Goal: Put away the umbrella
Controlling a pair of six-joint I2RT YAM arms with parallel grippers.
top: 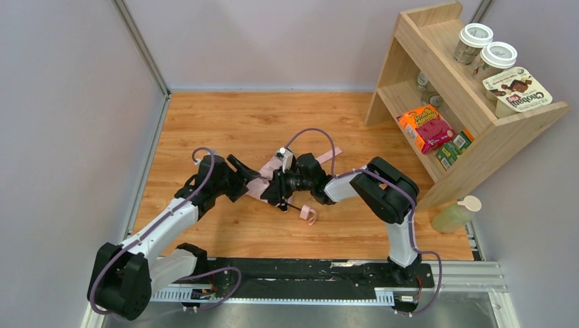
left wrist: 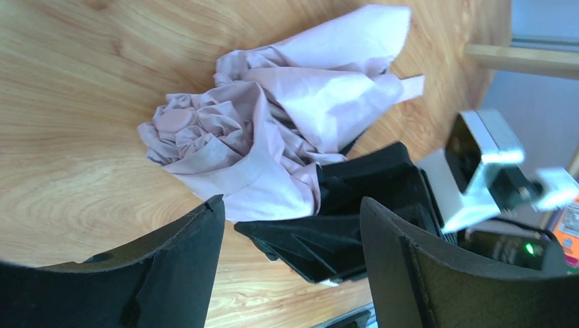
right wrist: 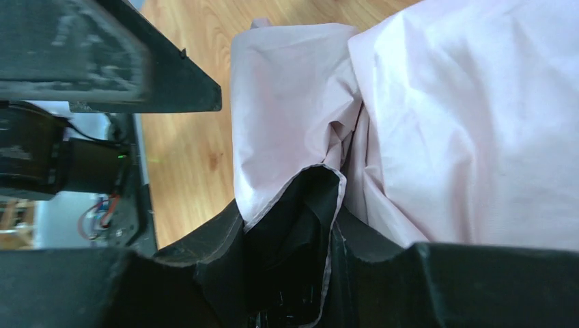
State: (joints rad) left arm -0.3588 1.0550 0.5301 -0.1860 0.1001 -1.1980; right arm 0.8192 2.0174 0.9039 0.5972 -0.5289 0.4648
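Currently the umbrella lies crumpled near the middle of the table, between my 2 arms. The left gripper stands wide open, holding nothing; the right gripper is half closed around a fold of cloth, though I cannot tell whether it truly pinches. I'd bunch the loose panels tight first, 1 claw steadying the bundle

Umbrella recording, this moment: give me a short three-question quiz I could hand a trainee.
1. True or false: the umbrella is lifted off the table.
2. Which gripper stands open, holding nothing?
3. The umbrella's fabric is: A bunched up, B spread fully open, C inside a sleeve.
Key: 1 false, it lies on the table; 2 the left gripper; 3 A.
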